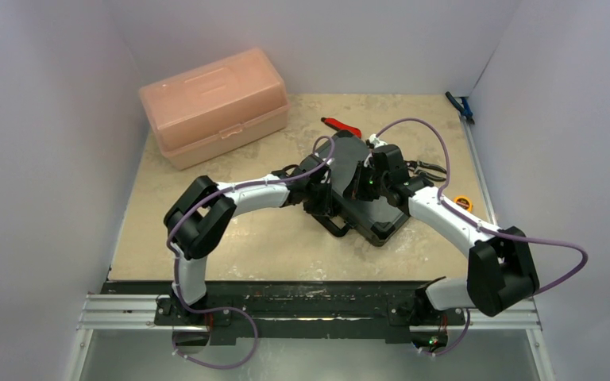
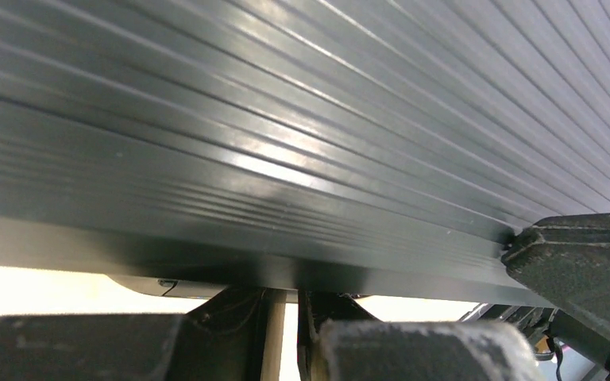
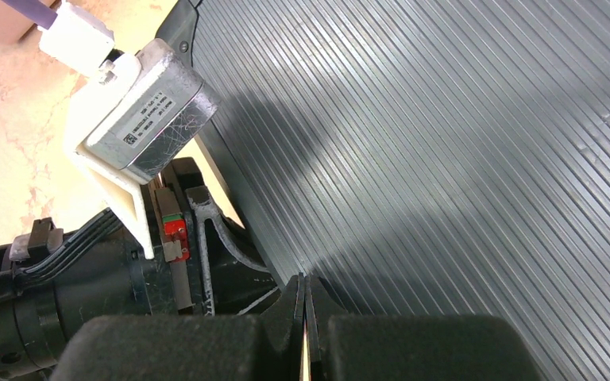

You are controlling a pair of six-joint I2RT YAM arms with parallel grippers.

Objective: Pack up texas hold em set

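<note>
Both grippers on black briefcase, which lies on table right of ctr. Right gripper clenched empty, tips against ribbed lid, prob. pressing it down. Left gripper clenched at lid edge; I can't tell if it pinches anything.

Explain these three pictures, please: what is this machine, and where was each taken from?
It is two robot arms, left arm and right arm, bolted to a table. One picture looks down from above. The other two come from cameras on each wrist, close against a ribbed lid. On the table lie a closed black case, a pink box, a tape measure and a red-handled tool. The left gripper and right gripper are both shut at the case; neither clearly holds anything.
</note>
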